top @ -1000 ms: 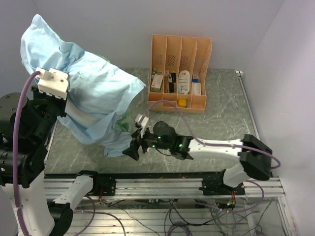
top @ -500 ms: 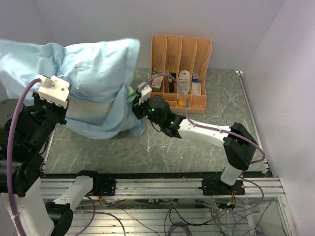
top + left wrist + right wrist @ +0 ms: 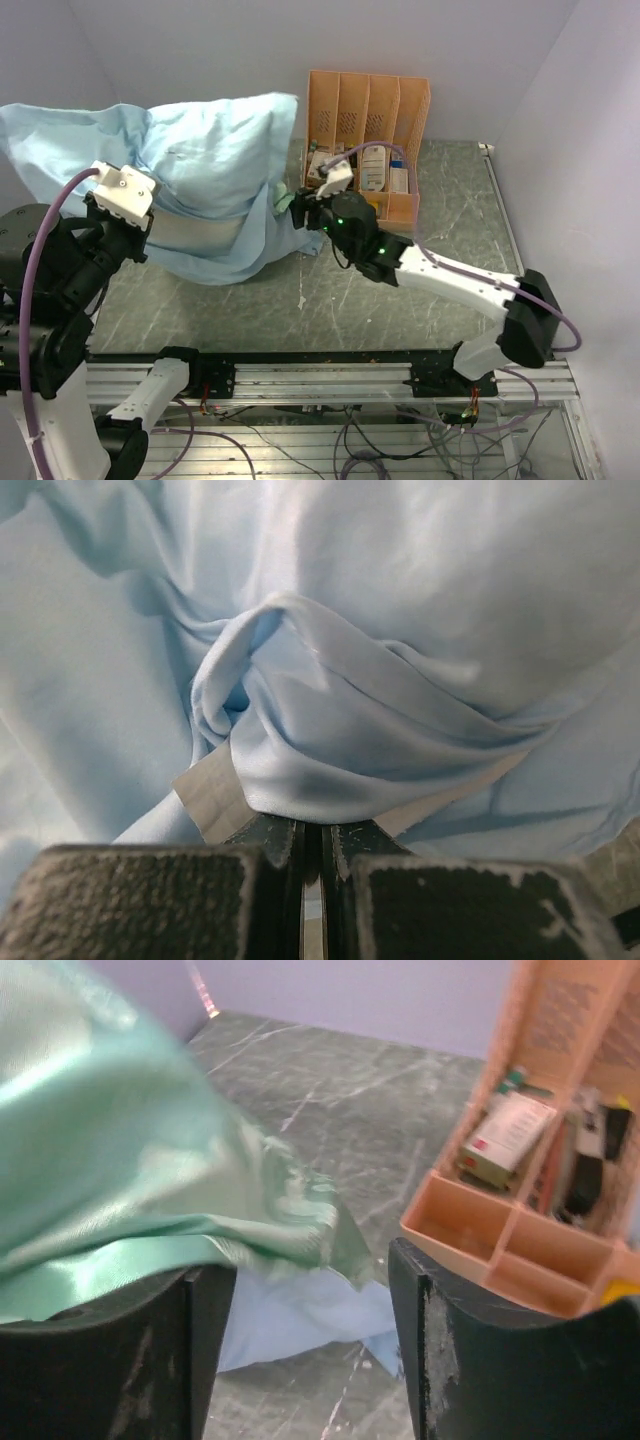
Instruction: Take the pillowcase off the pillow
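Note:
The pillowcase (image 3: 210, 165), light blue, hangs bulging in the air at the left. Its mint-green face (image 3: 285, 200) shows at the right end. An off-white band (image 3: 195, 232) shows under the blue cloth; it looks like the pillow, otherwise hidden inside. My left gripper (image 3: 140, 225) is shut on a fold of the blue cloth (image 3: 330, 770), its jaws pressed together (image 3: 312, 832). My right gripper (image 3: 300, 208) is open at the case's right end. In the right wrist view the green cloth (image 3: 130, 1180) drapes over the left finger (image 3: 200, 1360); the gripper (image 3: 310, 1350) holds nothing.
An orange file rack (image 3: 365, 140) with boxes and small items stands at the back, just right of my right gripper; it also shows in the right wrist view (image 3: 540, 1160). The grey marbled table (image 3: 440, 250) lies below. Walls close in at the back and right.
The case swung from a tall hanging bundle to a wide one. My right gripper rose from the front middle to the case's right end by the rack. The left gripper shifted slightly right.

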Motion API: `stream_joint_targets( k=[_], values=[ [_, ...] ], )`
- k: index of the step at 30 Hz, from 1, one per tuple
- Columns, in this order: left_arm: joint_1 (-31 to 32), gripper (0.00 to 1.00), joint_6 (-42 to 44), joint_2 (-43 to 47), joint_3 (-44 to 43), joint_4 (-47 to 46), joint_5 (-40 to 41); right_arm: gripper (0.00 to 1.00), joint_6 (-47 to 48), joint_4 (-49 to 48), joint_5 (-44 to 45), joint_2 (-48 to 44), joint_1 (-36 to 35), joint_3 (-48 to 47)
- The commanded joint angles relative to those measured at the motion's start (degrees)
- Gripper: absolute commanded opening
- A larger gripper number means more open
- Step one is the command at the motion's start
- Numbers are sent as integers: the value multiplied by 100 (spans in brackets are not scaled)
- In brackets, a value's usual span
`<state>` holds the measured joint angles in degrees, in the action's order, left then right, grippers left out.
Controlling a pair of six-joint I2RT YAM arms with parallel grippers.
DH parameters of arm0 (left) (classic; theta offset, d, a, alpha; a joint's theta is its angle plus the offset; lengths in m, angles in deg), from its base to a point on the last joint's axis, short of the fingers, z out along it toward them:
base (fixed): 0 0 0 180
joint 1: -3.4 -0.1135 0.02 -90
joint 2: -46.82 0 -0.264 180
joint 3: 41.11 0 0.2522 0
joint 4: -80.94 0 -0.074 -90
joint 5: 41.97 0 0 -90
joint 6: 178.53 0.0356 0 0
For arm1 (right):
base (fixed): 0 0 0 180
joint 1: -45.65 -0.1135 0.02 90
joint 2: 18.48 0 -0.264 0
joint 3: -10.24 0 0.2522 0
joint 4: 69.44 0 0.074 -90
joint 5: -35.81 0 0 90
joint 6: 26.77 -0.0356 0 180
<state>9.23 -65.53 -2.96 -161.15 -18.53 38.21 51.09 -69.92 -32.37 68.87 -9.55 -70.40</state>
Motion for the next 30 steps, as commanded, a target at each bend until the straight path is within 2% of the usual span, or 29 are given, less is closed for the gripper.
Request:
stream_joint_targets(
  k=[1,4,8,12,15,18,23,27,30],
  values=[
    [-38,7,-242,16,245,-440,-457,68,-1195,641,1968,-1108,-196,411],
    [-46,7,-286,213,978,-850,-661,83,-748,-231,2959,-2058,-1004,1173],
    [-46,7,-377,276,1659,-1289,-593,87,-639,214,3534,-2597,-1976,752],
    [-46,7,-493,217,1672,-1468,-625,88,568,-719,3812,-2169,-3363,486],
    [-46,7,-494,137,1511,-1426,-631,89,979,-971,3147,-1490,-3906,-19],
    [-46,7,-440,99,1345,-1311,-651,90,828,-872,2240,-762,-3952,-549],
    [-46,7,-351,152,1151,-1057,-793,96,696,-246,1770,309,-3655,-1725],
    [-46,7,-246,174,958,-786,-888,97,23,-156,1072,361,-2895,-1754],
    [-46,7,-169,204,889,-645,-951,97,27,-183,1229,315,-2621,-1686]
  ],
)
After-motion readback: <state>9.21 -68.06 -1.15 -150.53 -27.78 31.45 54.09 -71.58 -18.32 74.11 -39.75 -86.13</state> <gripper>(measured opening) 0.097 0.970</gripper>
